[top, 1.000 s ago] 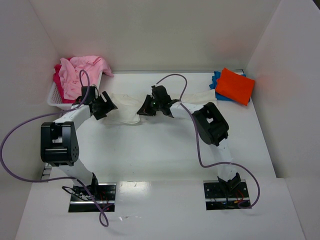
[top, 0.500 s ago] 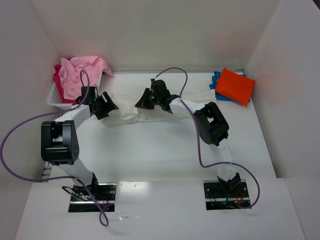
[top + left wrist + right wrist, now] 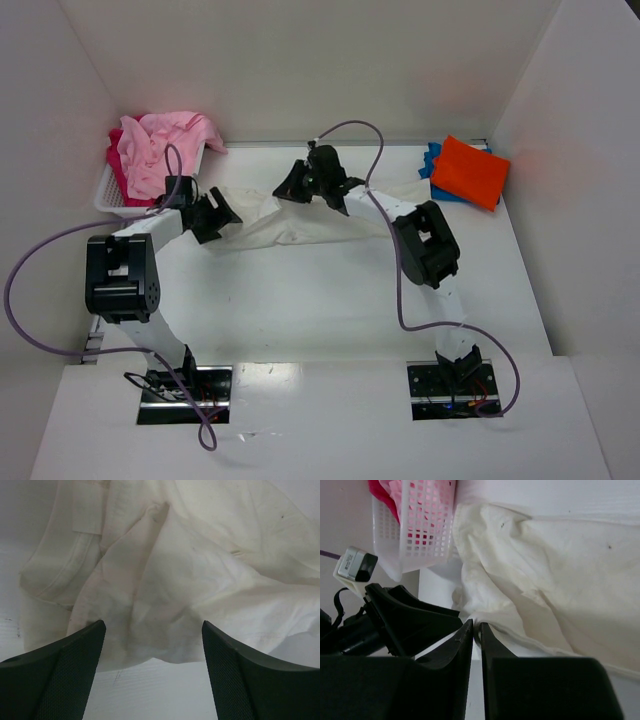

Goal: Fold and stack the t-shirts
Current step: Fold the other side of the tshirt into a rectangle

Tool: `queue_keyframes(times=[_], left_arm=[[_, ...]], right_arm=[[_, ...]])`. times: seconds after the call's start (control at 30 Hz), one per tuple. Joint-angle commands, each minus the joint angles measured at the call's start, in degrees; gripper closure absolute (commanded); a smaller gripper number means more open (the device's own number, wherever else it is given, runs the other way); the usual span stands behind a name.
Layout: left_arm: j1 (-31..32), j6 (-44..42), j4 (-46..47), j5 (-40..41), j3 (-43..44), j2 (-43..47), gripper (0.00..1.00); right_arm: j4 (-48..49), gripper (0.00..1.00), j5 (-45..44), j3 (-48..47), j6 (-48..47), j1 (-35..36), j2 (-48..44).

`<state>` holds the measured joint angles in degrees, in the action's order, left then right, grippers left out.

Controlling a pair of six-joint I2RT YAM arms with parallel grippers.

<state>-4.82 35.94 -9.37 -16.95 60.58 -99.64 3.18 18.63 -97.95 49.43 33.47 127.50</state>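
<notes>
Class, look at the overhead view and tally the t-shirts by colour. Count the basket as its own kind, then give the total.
cream-white t-shirt: 1
light pink t-shirt: 1
red-magenta t-shirt: 1
orange t-shirt: 1
blue t-shirt: 1
white slotted basket: 1
Total: 6

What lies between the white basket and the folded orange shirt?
The cream shirt lies crumpled between them, shown in the top view.

the t-shirt (image 3: 190, 580) is matt cloth, the basket (image 3: 427, 525) smooth plastic.
</notes>
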Motion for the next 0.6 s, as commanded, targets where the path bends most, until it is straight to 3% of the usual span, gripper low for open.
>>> queue_keyframes(times=[0.0,0.57], left_arm=[[-0.6,-1.1,1.4,-1.2,1.2,0.0,0.14],[-1.0,2.6,4.9,-8.5,2.4,-4.7,0.11]], right_arm=[[0.7,0.84,-0.7,-5.4,-1.4,-0.6,3.1],[-7.2,0.82,1.3,-25.9,-0.9,-2.7,18.2]])
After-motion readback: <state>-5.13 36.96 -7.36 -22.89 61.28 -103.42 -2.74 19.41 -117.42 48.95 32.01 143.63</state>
